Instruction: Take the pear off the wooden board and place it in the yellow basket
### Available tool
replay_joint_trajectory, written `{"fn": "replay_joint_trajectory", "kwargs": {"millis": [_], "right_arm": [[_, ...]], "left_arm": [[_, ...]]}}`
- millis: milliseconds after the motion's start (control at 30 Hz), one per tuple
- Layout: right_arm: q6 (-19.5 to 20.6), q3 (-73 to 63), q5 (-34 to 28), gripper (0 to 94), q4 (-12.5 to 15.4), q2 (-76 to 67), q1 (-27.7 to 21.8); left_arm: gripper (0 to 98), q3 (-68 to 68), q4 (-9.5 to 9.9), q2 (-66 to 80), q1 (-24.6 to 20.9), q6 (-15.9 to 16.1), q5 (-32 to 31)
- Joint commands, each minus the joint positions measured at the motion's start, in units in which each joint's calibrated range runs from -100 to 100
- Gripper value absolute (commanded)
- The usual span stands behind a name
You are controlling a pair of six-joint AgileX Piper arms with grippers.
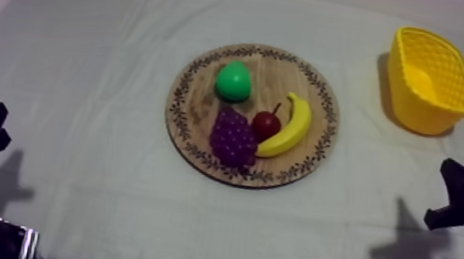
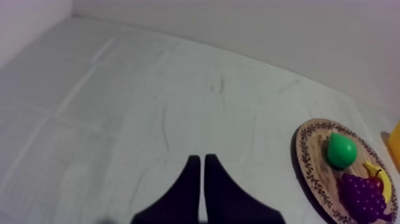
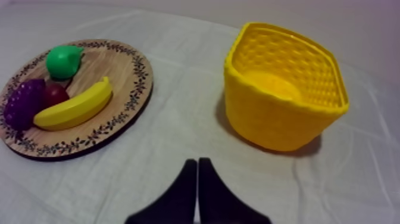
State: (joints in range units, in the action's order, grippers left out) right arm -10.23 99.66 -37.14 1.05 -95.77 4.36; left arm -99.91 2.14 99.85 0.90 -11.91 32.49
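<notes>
The green pear (image 1: 233,81) lies at about 11 o'clock on the round wooden board (image 1: 186,134) in the middle of the desk (image 1: 100,54). The yellow basket (image 1: 416,108) stands well apart toward 2 o'clock. The small red fruit (image 1: 266,125) is partly hidden between the grapes (image 1: 232,138) and the banana (image 1: 289,128). The left hand (image 2: 202,158) and the right hand (image 3: 197,161) are each clenched on nothing, their fingers pressed into a narrow wedge.

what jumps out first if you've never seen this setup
The bright yellow basket at the table's far right stands out against the grey-white cloth. Next comes the round wooden board at the centre, carrying a green pear toward its far edge, with purple grapes, a small red fruit and a banana nearer the front.
</notes>
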Motion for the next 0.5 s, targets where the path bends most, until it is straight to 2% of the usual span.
{"fn": "replay_joint_trajectory", "kwargs": {"millis": [0, 300, 400, 467], "right_arm": [[0.0, 0.0, 0.0, 0.3, 0.0, 0.0, 0.0], [0.0, 0.0, 0.0, 0.3, 0.0, 0.0, 0.1], [0.1, -1.2, -3.9, 0.3, -1.1, 0.1, 1.1], [1.6, -2.0, -5.6, 0.4, -2.6, 0.8, 2.5]], "left_arm": [[0.1, 0.0, -0.01, 0.0, 0.0, 0.0, 0.0], [0.1, 0.0, -0.01, 0.0, 0.0, 0.0, 0.0], [0.1, 0.0, -0.01, 0.0, 0.0, 0.0, 0.0], [0.1, 0.0, -0.01, 0.0, 0.0, 0.0, 0.0]]}}
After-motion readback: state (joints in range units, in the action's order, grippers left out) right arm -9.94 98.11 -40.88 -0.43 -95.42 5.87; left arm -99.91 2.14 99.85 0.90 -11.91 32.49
